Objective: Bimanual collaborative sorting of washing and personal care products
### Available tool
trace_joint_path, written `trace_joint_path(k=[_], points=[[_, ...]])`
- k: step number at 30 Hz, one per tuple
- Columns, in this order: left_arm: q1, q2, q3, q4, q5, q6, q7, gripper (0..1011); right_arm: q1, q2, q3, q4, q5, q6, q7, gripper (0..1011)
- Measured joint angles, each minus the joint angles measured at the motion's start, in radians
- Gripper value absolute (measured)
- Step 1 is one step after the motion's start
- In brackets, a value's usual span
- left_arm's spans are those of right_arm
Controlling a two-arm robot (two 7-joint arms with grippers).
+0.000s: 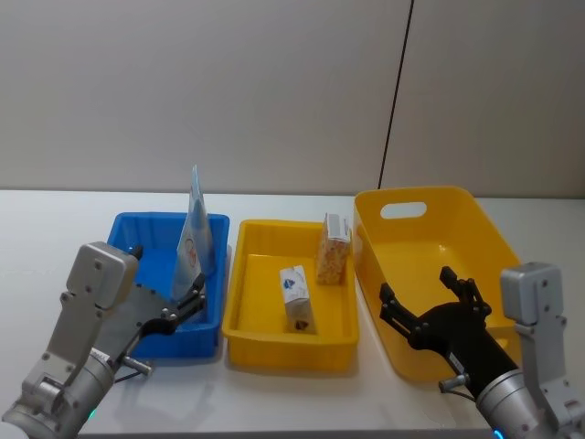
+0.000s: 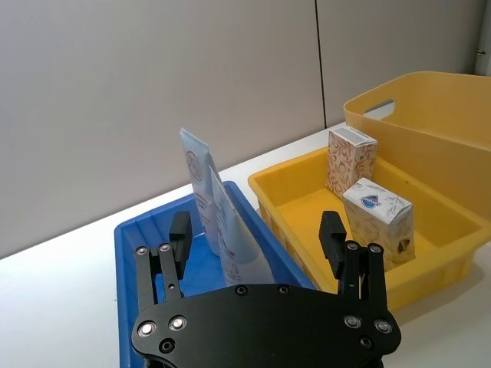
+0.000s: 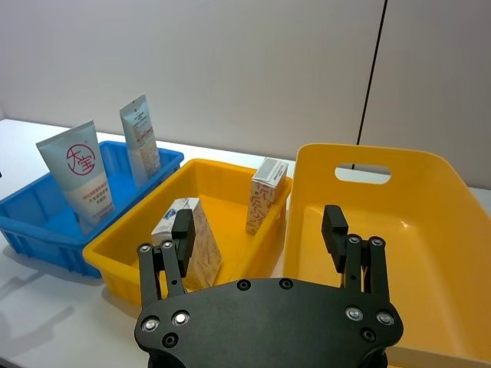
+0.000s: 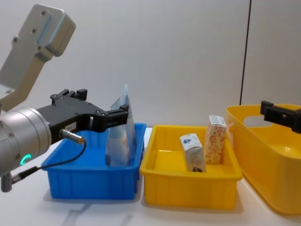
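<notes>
White table (image 1: 55, 219); plain grey-beige panel wall (image 1: 201, 91) behind; thin dark vertical seam (image 1: 396, 91) right of centre.

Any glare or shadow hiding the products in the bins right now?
Head view: mild sheen on the large yellow bin floor; pale blue tubes, white carton, orange-speckled carton evenly lit. Right wrist view: soft shadows on the table by the blue bin; red-logo tube unshaded. Chest view: faint shadow under that bin, nothing hidden.

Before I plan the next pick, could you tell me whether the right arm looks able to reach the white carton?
Probably yes. The right claw hangs open over the big bin, beside the tray, where the white carton stands upright with nothing above it.
</notes>
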Motion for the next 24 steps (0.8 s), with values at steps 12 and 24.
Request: trace_joint_path(k=[12, 24], points=[[0.000, 0.000, 0.000, 0.000, 0.000, 0.000, 0.000, 1001, 0.000, 0.000, 0.000, 0.000, 0.000, 0.000, 0.000, 1004], [0.002, 0.004, -0.005, -0.001, -0.003, 0.001, -0.005, 1001, 0.000, 0.000, 0.000, 0.000, 0.000, 0.000, 0.000, 1003]])
